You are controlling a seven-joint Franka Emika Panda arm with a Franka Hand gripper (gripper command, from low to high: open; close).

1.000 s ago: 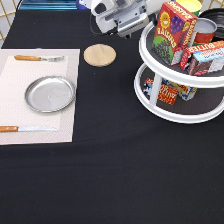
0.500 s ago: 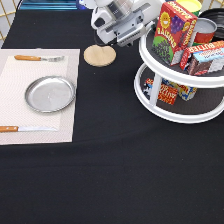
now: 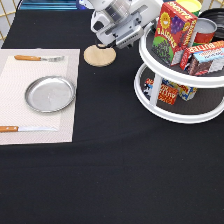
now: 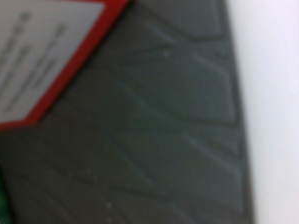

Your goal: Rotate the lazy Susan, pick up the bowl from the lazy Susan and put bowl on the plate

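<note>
The lazy Susan (image 3: 150, 55) stands at the exterior view's right, white with two dark grey tiers. Its top tier holds a red box (image 3: 172, 30), a red can (image 3: 204, 31) and another box (image 3: 207, 55). A dark curved edge (image 3: 218, 14) behind the can may be the bowl; most of it is hidden. The gripper (image 3: 135, 31) is at the top tier's left rim, beside the red box. The wrist view shows the grey shelf surface (image 4: 168, 125), the white rim (image 4: 281, 100) and a box corner (image 4: 33, 60). The silver plate (image 3: 50, 93) lies empty on a pale placemat (image 3: 60, 125).
A round wooden disc (image 3: 99, 55) lies just under the arm. A fork (image 3: 37, 58) and a knife (image 3: 25, 128) lie on the placemat either side of the plate. Boxes (image 3: 167, 92) stand on part of the lower tier. Black cloth (image 3: 110, 175) covers the table.
The hand has come down a little, beside the lazy Susan's top rim. Nothing else has moved.
</note>
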